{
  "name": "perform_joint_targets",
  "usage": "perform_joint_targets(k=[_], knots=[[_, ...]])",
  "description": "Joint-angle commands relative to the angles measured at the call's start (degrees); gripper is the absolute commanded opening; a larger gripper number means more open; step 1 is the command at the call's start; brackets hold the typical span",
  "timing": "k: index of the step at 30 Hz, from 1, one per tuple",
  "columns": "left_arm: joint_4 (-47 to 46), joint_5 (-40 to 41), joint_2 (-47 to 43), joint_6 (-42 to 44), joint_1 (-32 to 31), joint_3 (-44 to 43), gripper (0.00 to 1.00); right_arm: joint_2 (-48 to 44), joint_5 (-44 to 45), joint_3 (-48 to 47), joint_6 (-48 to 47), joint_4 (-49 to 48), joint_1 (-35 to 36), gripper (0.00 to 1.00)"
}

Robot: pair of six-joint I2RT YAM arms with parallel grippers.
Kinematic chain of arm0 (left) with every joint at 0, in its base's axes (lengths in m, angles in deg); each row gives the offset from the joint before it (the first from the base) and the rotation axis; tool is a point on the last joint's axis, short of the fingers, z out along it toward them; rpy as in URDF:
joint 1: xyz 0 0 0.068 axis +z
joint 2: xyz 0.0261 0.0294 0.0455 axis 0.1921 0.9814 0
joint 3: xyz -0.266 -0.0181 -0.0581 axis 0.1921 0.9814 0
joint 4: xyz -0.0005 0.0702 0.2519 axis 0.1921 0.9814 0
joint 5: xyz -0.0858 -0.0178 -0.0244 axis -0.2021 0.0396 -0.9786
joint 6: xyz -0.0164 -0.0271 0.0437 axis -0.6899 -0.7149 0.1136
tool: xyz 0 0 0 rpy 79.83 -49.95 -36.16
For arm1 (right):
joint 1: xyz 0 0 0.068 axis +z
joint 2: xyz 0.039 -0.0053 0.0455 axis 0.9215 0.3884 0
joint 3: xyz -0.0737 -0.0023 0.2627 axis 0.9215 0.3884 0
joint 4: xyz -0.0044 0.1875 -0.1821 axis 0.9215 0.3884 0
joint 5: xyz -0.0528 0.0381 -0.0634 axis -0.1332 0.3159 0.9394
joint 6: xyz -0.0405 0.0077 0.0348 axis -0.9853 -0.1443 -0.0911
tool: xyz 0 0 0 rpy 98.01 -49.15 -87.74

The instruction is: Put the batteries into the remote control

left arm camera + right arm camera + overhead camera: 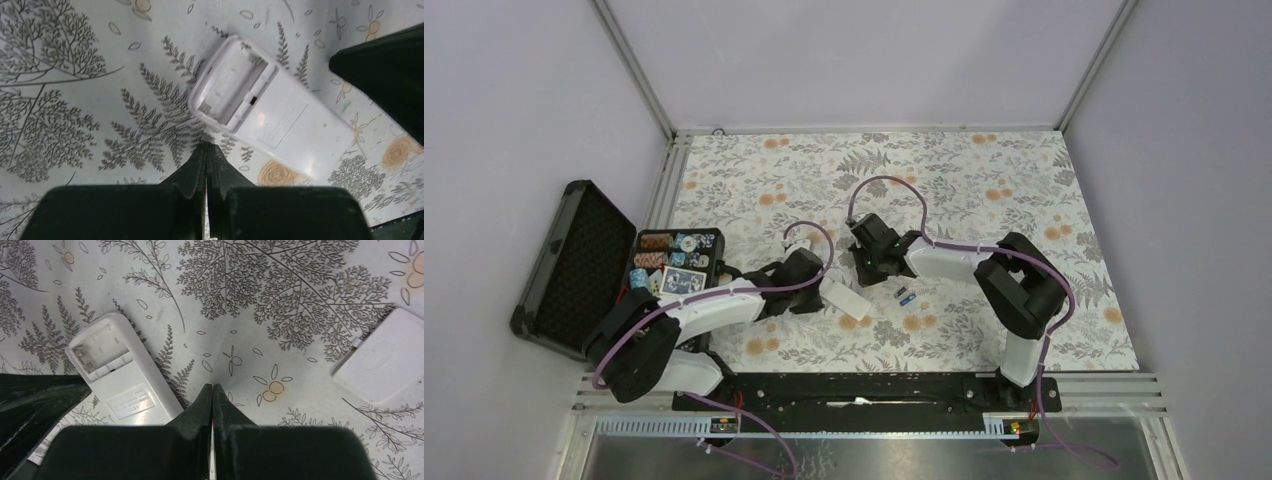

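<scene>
- We see the remote (270,112) lying on the table (984,180) between the two arms, with its plain white back up.
- Its lid (382,360) is off and lies well apart from it, so we think that step is done.
- The battery hole at one end of the remote is open and empty. No battery is in it yet.
- The two batteries (908,298) lie side by side on the table, near the remote, on the right arm's side. They are tiny next to the remote. One looks blue and one looks dark.
- The left gripper (206,150) is closed tight and holds nothing. Its tip is just beside the open end of the remote.
- The right gripper (212,388) is closed tight too, with nothing in it.
- We think most of the work is left. Each battery must be picked up and put in the hole.
</scene>
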Motion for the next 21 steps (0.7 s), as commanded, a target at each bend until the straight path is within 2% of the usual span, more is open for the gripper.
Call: perform_joint_targets(k=[1, 12, 21], knots=[[-1.62, 1.84, 3.26, 1.16, 0.44, -2.24, 0.00, 0.91, -3.64, -1.14, -1.00, -0.98, 0.15, 0.00], [-5.07, -3.40, 7.02, 1.74, 0.22, -2.76, 0.00, -2.33, -6.98, 6.92, 1.43, -4.77, 0.28, 0.00], [-5.42, -5.93, 7.61, 2.12, -2.77, -3.44, 0.00, -7.17, -6.62, 12.16, 3.09, -5.10, 0.27, 0.00]])
